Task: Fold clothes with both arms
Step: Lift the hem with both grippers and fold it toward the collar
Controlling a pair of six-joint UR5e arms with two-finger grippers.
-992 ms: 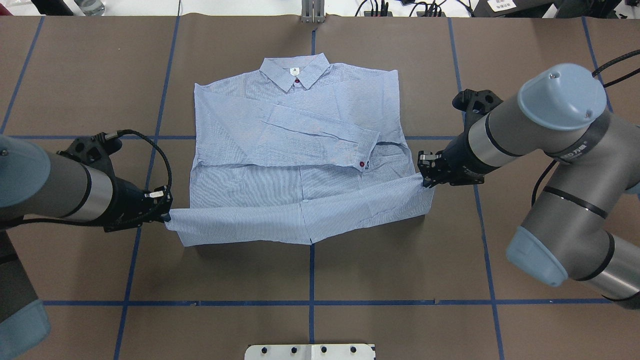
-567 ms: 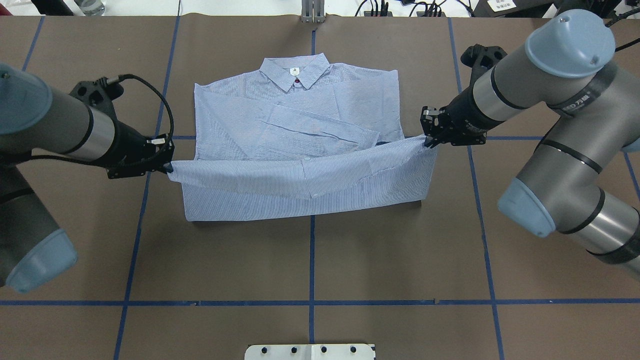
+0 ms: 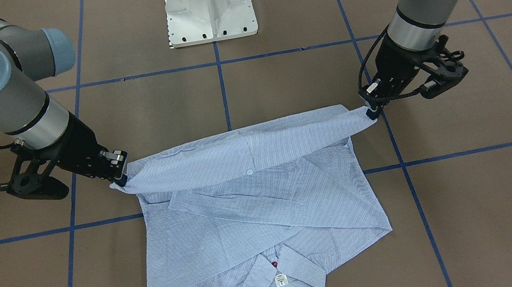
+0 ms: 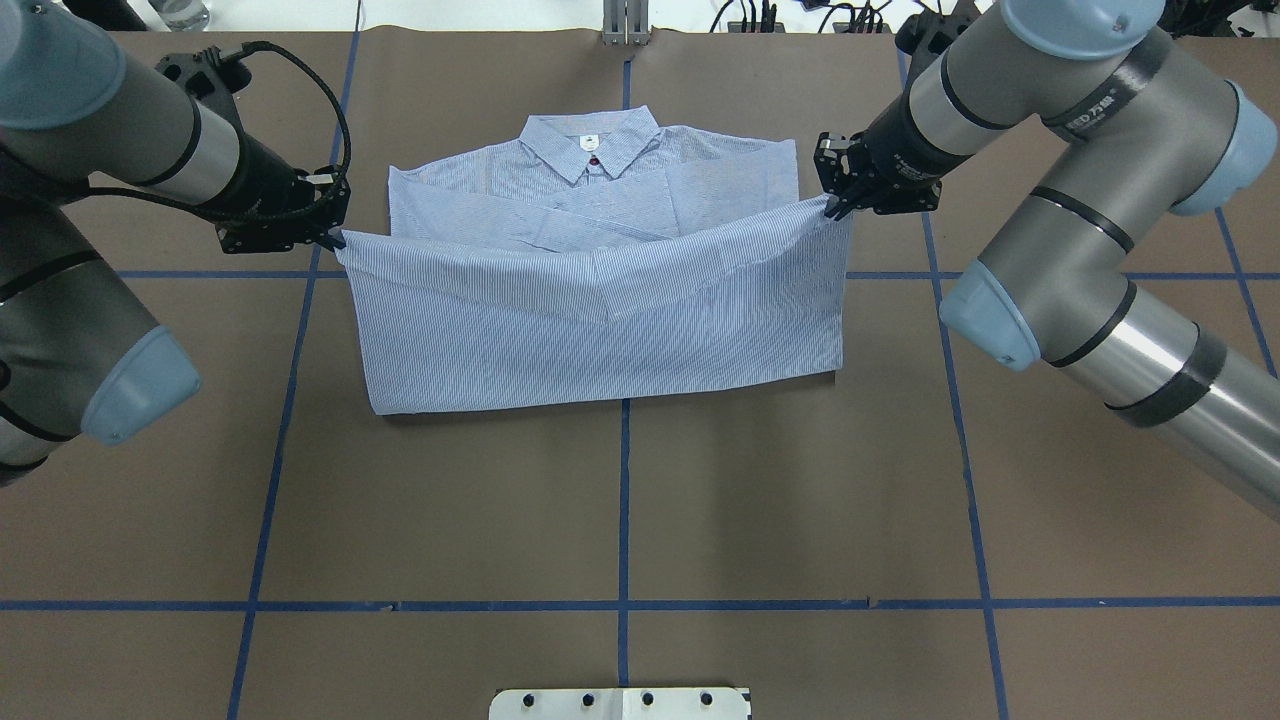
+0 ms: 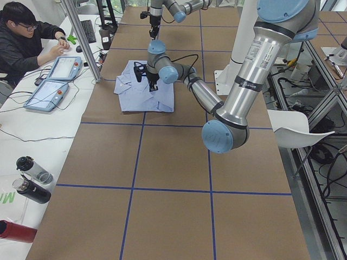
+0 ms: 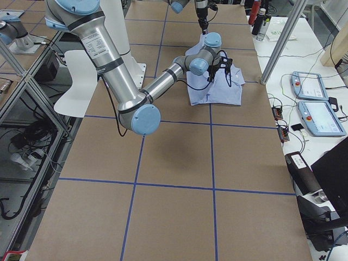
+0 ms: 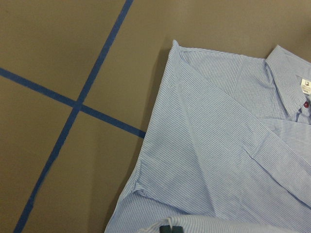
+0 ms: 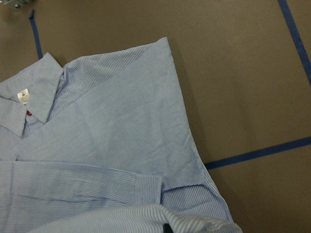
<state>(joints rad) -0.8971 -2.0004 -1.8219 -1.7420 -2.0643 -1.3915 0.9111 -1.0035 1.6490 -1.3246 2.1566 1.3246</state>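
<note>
The shirt (image 4: 600, 330) is lying front-up on the brown worktop (image 4: 620, 520), near its middle, with the collar (image 4: 628, 130) pointing away from the robot. Its sleeves are lying crossed over the chest. A small white label (image 4: 589, 141) is showing inside the neck, and a red button (image 4: 595, 158) is sitting just below it.

The left claw (image 4: 335, 240) is pinching one bottom corner of the shirt, its fingers closed tightly on the cloth. The right claw (image 4: 830, 208) is gripping the other bottom corner the same way. Between them the bottom hem is hanging off the worktop, stretched into a long band that is sagging slightly in the middle and hovering over the folded sleeves. The fold where the raised cloth is turning back is resting on the worktop on the robot's side.

In the front-facing view the left claw (image 3: 370, 112) and the right claw (image 3: 119, 179) are sitting just outside the shirt's side edges, level with each other. Blue tape lines (image 4: 623, 500) are crossing the worktop under and around the shirt. In the left side view a person (image 5: 24, 38) is sitting at a desk beside the worktop.
</note>
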